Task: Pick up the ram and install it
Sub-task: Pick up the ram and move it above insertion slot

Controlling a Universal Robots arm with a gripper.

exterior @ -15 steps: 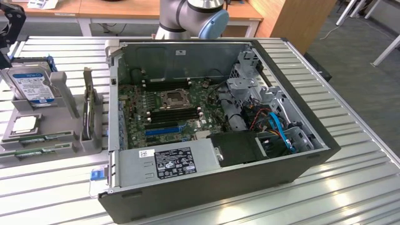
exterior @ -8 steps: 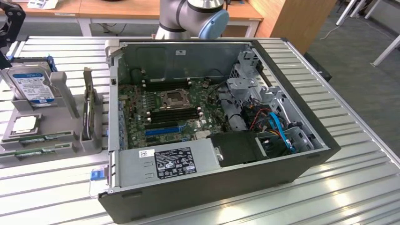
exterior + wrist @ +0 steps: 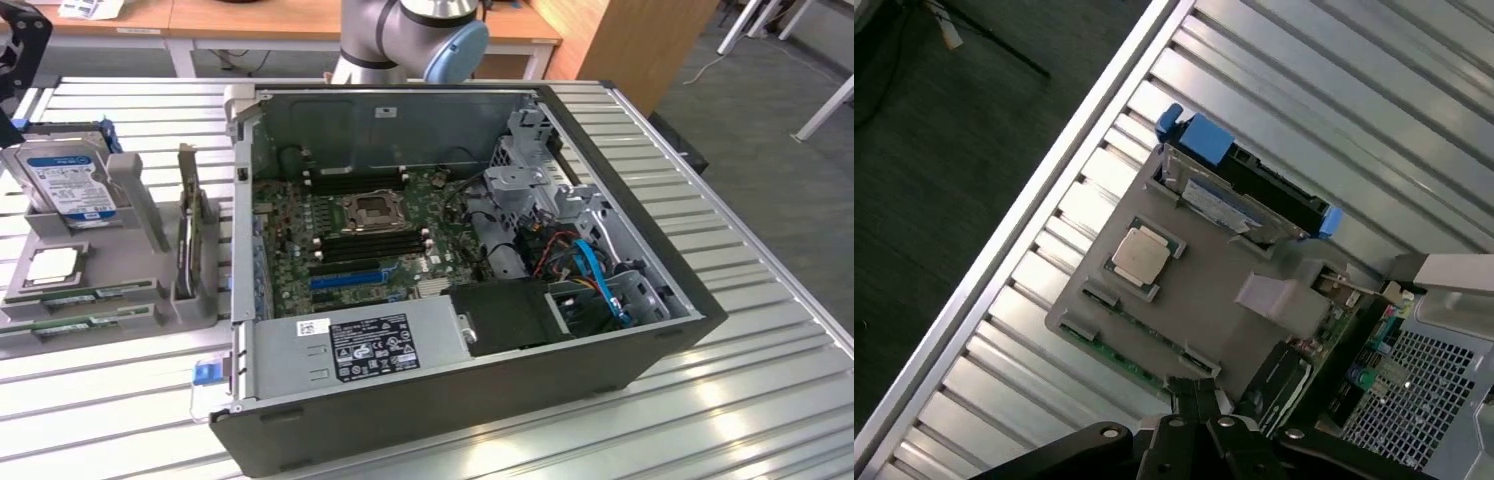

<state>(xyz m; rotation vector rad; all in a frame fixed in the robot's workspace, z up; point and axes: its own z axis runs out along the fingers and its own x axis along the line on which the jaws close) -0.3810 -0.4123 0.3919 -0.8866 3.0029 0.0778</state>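
I find the computer case (image 3: 534, 400) lying open on the slatted table (image 3: 747, 400), with the arm's base (image 3: 400, 40) behind it. The parts holder (image 3: 127, 290) sits just beside the case, on the exterior view's left.

On the holder:
- The hard drive (image 3: 67, 185) stands upright at the back.
- The processor (image 3: 51, 265) lies flat in front of the drive.
- The ram (image 3: 91, 296) stands on its long side along the near edge, with a second stick (image 3: 83, 326) just in front of it.
- A card (image 3: 194, 230) stands on edge on the side nearest the case.

Inside the case:
- The motherboard (image 3: 360, 230) lies on the floor.
- The power supply (image 3: 360, 345) sits along the near wall.
- The drive cage (image 3: 534, 190) is toward the exterior view's right.
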